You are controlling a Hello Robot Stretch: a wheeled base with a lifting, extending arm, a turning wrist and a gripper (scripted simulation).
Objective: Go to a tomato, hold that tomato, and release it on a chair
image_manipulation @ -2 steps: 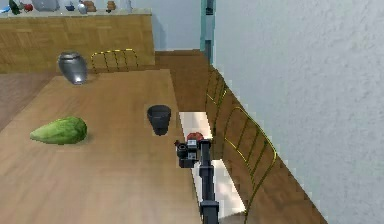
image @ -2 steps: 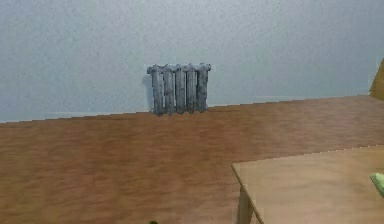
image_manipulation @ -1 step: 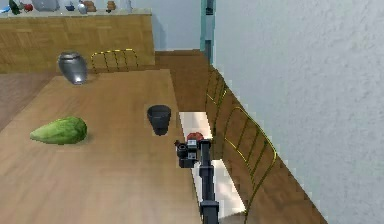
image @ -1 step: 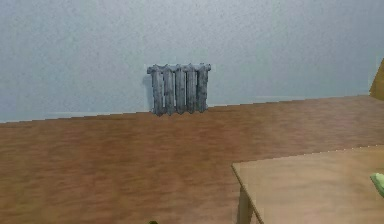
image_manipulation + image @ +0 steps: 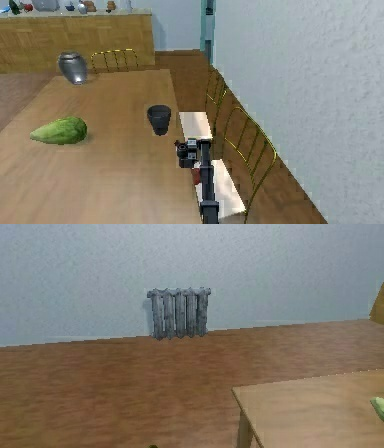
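My arm (image 5: 208, 195) rises from the bottom edge of the arm side view, and the gripper (image 5: 186, 155) stands at the edge of a wooden table (image 5: 110, 170). Behind it lies the white seat of a chair (image 5: 197, 126) with a yellow wire back (image 5: 232, 120), so I cannot tell whether it holds anything. A dark cup (image 5: 159, 118) stands on the table just beyond the gripper. Farther to the left lies a green leafy lump (image 5: 58, 130). A grey metal pot (image 5: 72, 67) stands at the table's far end.
Another wire-backed chair (image 5: 115, 60) stands past the table's far end, before a wooden counter (image 5: 80, 35) carrying several small items. Ahead, a grey radiator (image 5: 180, 312) hangs on a pale wall over wood floor (image 5: 110, 384). The table's corner (image 5: 300, 409) shows at the lower right.
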